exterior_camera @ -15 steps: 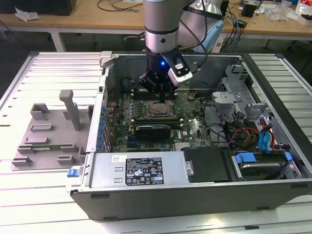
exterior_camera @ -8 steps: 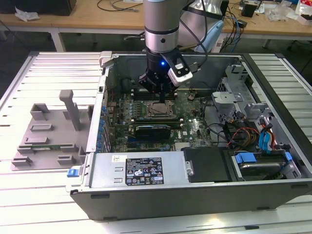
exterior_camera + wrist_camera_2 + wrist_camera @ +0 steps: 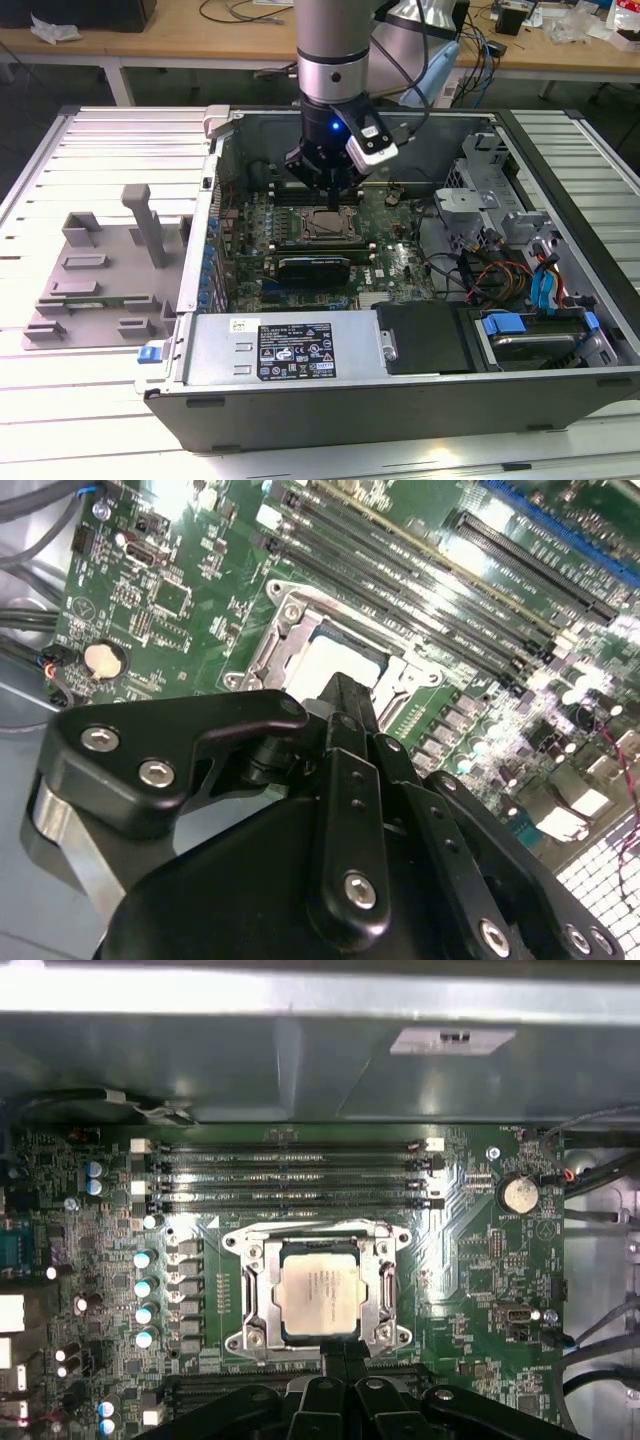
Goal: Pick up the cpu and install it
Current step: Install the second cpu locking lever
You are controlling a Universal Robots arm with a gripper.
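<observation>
One chip matters here, and it already lies where it belongs: the cpu (image 3: 320,1298) sits flat inside the socket frame (image 3: 318,1296) on the motherboard (image 3: 480,1280), its pale metal top facing up in the first wrist view. In the second wrist view the gripper (image 3: 343,692) stands nearest the lens, its two dark fingers pressed together into a single tip with nothing between them, and that tip hangs just above the near edge of the cpu (image 3: 345,665). Whether the tip touches the chip or the frame cannot be told.

As a judgement, the carrying part of the task looks finished: the chip is out of the gripper and rests squarely within the socket opening. The metal bracket around it appears to lie about the chip's edges, but whether it is latched down is not clear, so the install may not be fully closed off.

Beyond the socket run the long memory slots (image 3: 290,1172), and beside them a round coin battery (image 3: 519,1194). Farther off, in the exterior view, the gripper (image 3: 333,190) reaches down into the open computer case (image 3: 420,400), over the socket, with a black expansion card (image 3: 315,267) just before it. Outside the case, on the exterior view's left, a grey plastic tray (image 3: 95,290) rests on the slatted table (image 3: 60,400).
</observation>
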